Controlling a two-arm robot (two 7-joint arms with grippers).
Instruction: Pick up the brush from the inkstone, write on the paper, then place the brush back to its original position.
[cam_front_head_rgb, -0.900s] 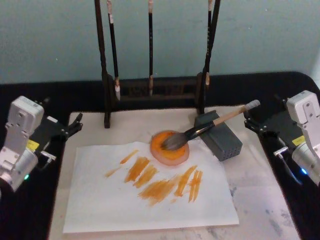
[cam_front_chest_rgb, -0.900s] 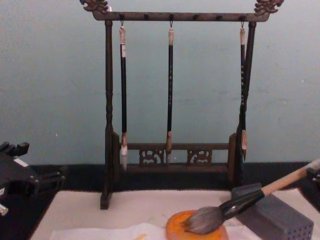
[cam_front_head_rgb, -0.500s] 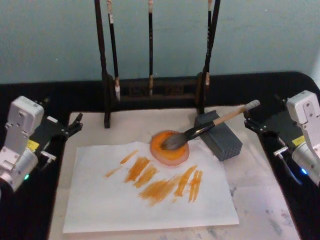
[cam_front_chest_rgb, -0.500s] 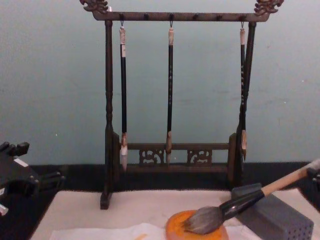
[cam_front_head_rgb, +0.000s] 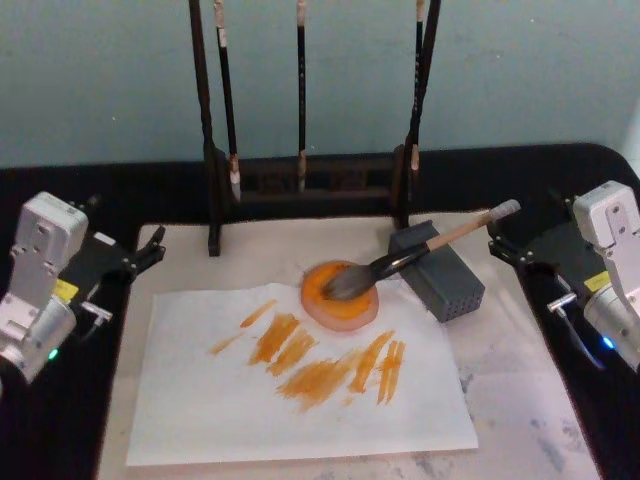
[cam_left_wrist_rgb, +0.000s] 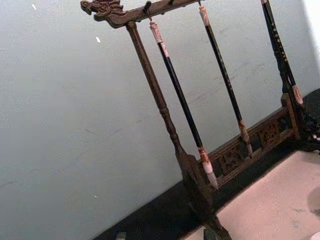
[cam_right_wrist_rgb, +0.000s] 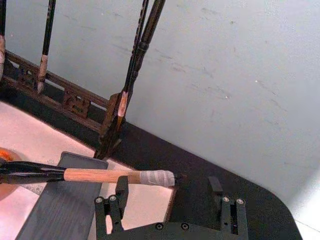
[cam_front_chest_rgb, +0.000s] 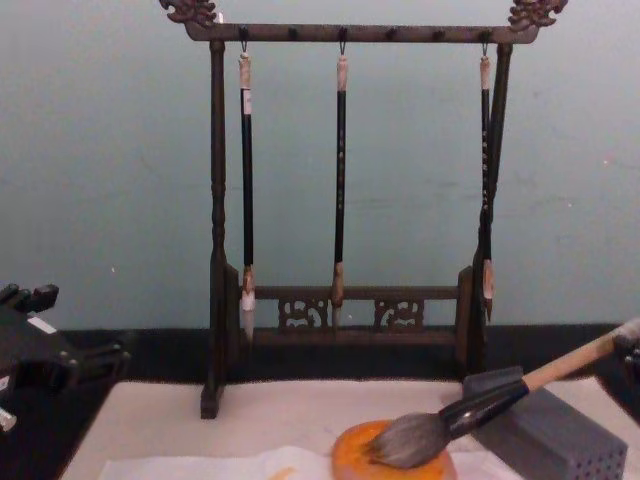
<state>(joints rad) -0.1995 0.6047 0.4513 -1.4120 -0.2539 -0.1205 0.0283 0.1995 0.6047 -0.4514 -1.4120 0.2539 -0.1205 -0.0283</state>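
As brush (cam_front_head_rgb: 395, 263) rests on inkstone (cam_front_head_rgb: 340, 310), block (cam_front_head_rgb: 455, 285) props it.

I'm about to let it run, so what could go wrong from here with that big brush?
1. The brush only leans on the grey block, its whitish end right beside a finger of the open right hand; a slight bump could roll it off.
2. Its bristles lie in the inkstone, which sits at the paper's top edge; a careless lift may drip or drag the dish.
The left hand sits parked by the mat's left edge.
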